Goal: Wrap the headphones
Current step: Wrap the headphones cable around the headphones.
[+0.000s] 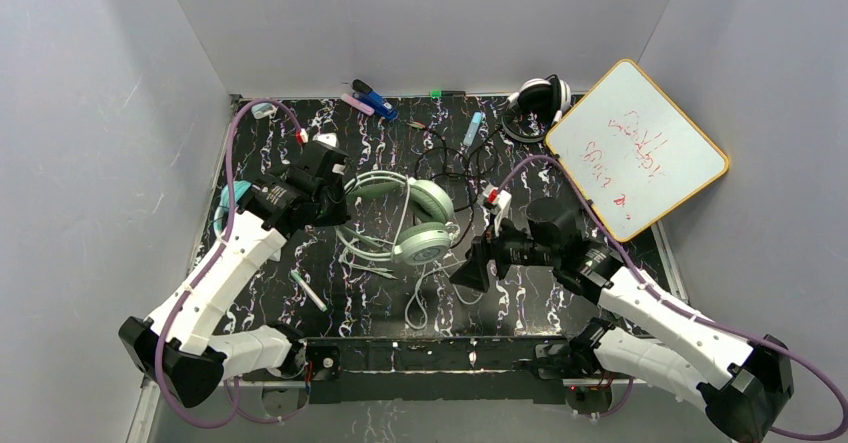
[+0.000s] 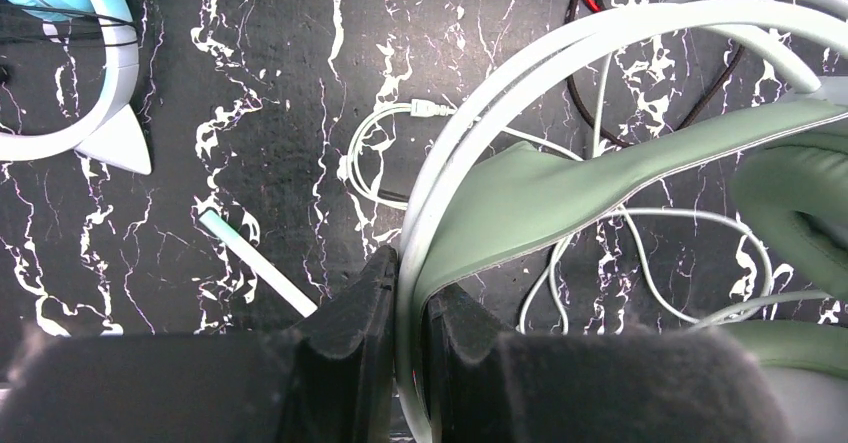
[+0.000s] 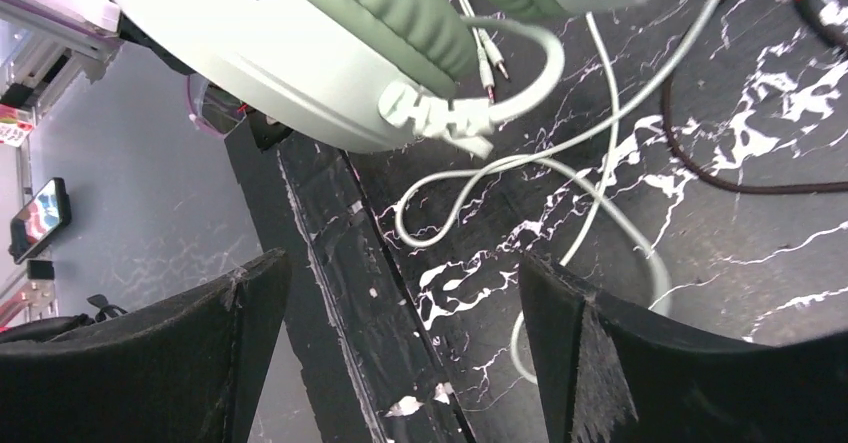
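We see the left gripper (image 2: pixel 412 283) clamped on the band of the mint-green headphones (image 1: pixel 425 243). The right gripper (image 3: pixel 400 273) is spread wide, empty. The whiteboard (image 1: pixel 640 148) carries unreadable red writing.

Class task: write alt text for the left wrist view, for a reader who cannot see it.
The left gripper pinches the white band of the mint-green headphones over a black marbled table; its pale cable loops beneath.
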Robot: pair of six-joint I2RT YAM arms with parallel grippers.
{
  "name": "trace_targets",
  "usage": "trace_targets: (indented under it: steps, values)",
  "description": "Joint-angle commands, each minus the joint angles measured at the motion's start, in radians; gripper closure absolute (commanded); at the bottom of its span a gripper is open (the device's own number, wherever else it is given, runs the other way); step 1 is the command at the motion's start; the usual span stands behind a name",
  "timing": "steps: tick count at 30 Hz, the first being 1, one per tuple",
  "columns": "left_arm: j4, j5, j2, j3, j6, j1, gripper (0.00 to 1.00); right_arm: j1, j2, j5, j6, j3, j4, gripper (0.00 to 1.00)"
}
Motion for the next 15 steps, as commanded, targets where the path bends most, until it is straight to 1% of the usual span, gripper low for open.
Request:
trace_targets:
  steps: [1,3,6,8,10,15]
  values:
    - [0.018,0.019,-0.032,0.027,-0.051,-0.002,1.0,0.0,-0.017,-0.024,0.109,-0.09,0.23,0.09]
    - [0.017,0.016,-0.037,0.025,-0.056,-0.002,1.0,0.007,-0.022,0.056,0.123,-0.13,0.237,0.09]
    - [0.014,0.013,-0.04,0.023,-0.06,-0.002,1.0,0.009,-0.07,0.231,0.162,-0.184,0.235,0.09]
    - [0.014,0.011,-0.04,0.022,-0.062,-0.002,1.0,0.008,-0.099,0.346,0.197,-0.212,0.226,0.1]
    - [0.019,0.011,-0.04,0.019,-0.062,-0.002,1.0,0.009,-0.102,0.424,0.216,-0.224,0.198,0.12]
    - [0.022,0.011,-0.036,0.029,-0.069,-0.002,1.0,0.009,-0.032,0.492,0.249,-0.221,0.093,0.16]
